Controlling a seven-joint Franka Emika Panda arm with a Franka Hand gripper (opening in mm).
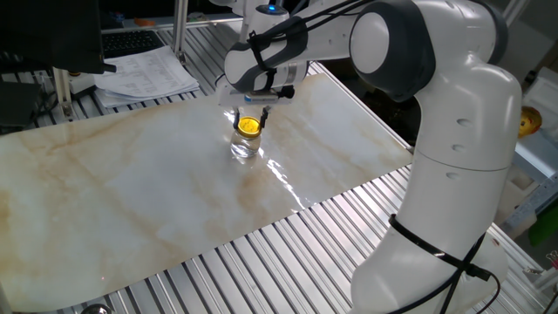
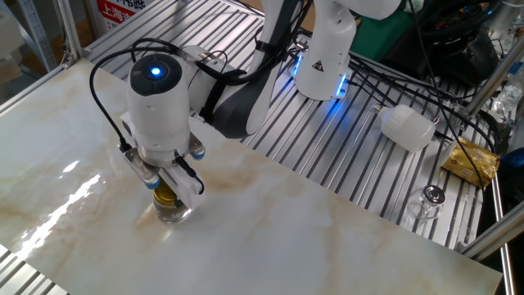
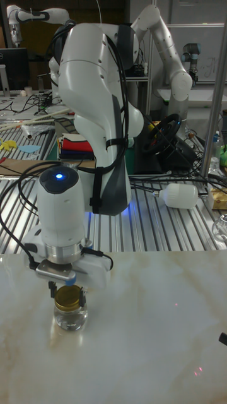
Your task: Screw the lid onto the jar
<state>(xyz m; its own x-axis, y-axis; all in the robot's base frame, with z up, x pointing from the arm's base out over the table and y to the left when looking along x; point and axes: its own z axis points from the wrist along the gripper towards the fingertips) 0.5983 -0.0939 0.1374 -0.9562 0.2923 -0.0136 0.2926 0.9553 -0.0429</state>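
Broadly, the marble-patterned tabletop [image 1: 131, 192] takes up most of the room: a wide pale slab laid over a ribbed aluminium frame [image 1: 288, 253], whose slats show past the slab's near edge and far edge in both fixed views. My white arm [image 1: 453, 131] rises from the frame beside the slab's corner and reaches across to the far side of it, and my wrist [image 2: 160, 102], with its blue light on top, points straight down. All around that spot the slab lies bare, with a long stretch of open surface toward the near edge and the side away from my base. Off the slab, on the slats, a white light bulb [image 2: 407, 127] lies on its side, well apart from me, near a gold foil packet [image 2: 471, 160] and a small clear glass [image 2: 426, 201]. Papers [image 1: 144, 74] sit beyond the far edge. Under my wrist the jar [image 3: 69, 317] stands upright on the marble, clear and glinting, a short way in from the far edge. The lid [image 3: 69, 297] sits on the jar's mouth, gold and level. My gripper [image 3: 66, 289] comes down over it with a finger [image 3: 51, 288] at either side, clamped on the lid's rim.
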